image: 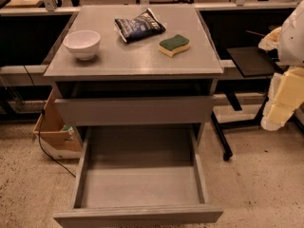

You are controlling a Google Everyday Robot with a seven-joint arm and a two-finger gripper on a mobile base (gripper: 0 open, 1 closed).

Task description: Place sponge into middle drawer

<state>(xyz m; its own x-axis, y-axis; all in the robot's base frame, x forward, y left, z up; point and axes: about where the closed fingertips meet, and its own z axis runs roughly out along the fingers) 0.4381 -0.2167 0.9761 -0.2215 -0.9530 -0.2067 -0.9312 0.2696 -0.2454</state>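
Camera view is showing the small green-and-yellow foam sponge (174, 45) lying on the grey table (142, 58) near the dark blue snack bag (139, 25). Below, the wide shallow grey middle drawer (140, 175) is standing pulled out, seemingly ready to receive it. The pale end effector (279, 101) is hanging well apart at the right edge, holding nothing visible; it is open.

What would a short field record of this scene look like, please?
sponge: on cabinet top, right side, green face up
drawer: pulled open, nothing visible inside
bag: on top, behind and left of sponge
bowl: on top, left side, upright
gripper: at right edge of view, beside cabinet, apart from sponge
task state: sponge not yet picked up
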